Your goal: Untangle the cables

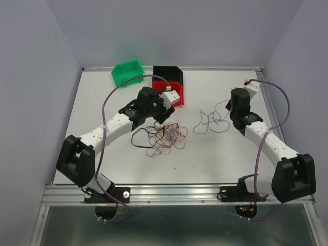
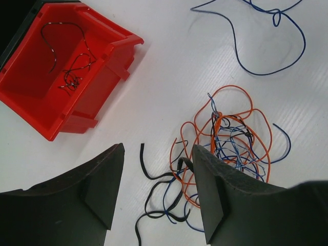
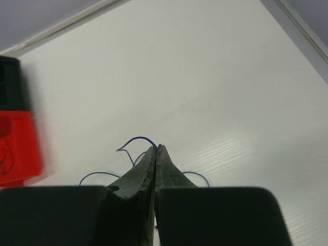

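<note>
The cables are hair-thin wires lying on the white desk [image 1: 102,102]. Most form a loose tangle [image 2: 225,138] of orange-red, dark blue and black strands just ahead of the left hand [image 2: 159,154] and to its right. That hand stands well open and grips nothing. A black strand [image 2: 154,177] curls on the desk in the gap between its fingers, and the right finger [image 2: 215,195] covers the near edge of the tangle.

A single dark blue cable [image 2: 266,41] lies apart, farther off to the right, cut off by the frame edge. It sits beside the right hand [image 3: 156,149], whose fingers are pressed fully together. Blue loops [image 3: 136,141] show behind its tips, and I cannot tell whether a strand is pinched.

Ahead-left of the left hand, a red bin [image 2: 56,77] holds a few thin dark wires [image 2: 72,66], too fine to count.
</note>
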`<state>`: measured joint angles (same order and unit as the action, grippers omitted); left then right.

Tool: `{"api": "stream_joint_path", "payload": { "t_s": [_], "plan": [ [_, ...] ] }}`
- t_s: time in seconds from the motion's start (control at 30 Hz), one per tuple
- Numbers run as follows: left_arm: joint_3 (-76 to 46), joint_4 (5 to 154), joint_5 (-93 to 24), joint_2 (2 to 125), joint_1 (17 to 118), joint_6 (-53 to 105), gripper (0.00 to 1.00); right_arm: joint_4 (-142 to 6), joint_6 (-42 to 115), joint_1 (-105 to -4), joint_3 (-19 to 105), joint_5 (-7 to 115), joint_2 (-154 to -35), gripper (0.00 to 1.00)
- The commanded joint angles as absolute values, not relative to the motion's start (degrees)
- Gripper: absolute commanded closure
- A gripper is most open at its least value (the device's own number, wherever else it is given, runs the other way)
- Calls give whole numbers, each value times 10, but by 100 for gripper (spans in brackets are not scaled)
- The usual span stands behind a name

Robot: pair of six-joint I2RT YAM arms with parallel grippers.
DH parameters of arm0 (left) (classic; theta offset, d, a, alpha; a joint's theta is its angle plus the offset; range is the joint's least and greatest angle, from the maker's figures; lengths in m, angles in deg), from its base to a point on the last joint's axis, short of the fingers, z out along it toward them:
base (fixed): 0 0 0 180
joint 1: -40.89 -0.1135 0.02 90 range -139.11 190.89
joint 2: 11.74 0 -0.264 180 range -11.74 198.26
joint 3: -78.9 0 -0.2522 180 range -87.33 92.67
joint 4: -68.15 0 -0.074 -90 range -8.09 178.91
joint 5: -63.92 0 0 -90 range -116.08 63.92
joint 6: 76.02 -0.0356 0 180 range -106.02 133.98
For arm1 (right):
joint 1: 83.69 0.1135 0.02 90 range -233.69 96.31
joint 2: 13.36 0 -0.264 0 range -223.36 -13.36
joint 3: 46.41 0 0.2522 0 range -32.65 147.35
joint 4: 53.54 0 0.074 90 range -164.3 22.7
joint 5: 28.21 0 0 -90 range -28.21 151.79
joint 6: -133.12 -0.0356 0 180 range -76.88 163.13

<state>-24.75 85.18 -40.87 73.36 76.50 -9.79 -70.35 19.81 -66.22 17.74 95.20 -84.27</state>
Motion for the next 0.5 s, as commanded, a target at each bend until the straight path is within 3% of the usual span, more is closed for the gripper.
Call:
{"api": "stream_joint_path", "payload": {
  "t_s": [0.0,0.07,0.13,0.2,0.33,0.47],
  "plan": [
    [-246,844,-412,731,766,-93,33,-700,157,-732,151,921,-875,100],
    [-244,847,-418,737,767,-93,33,-700,156,-736,145,916,-880,71],
    [-238,859,-431,746,767,-97,32,-698,165,-736,144,857,-868,29],
    [-232,868,-439,756,767,-98,32,-683,180,-736,134,811,-844,25],
    [-226,873,-435,769,767,-99,32,-678,211,-736,120,736,-838,0],
    [-225,874,-434,771,769,-101,32,-683,197,-736,133,758,-901,0]
  ]
}}
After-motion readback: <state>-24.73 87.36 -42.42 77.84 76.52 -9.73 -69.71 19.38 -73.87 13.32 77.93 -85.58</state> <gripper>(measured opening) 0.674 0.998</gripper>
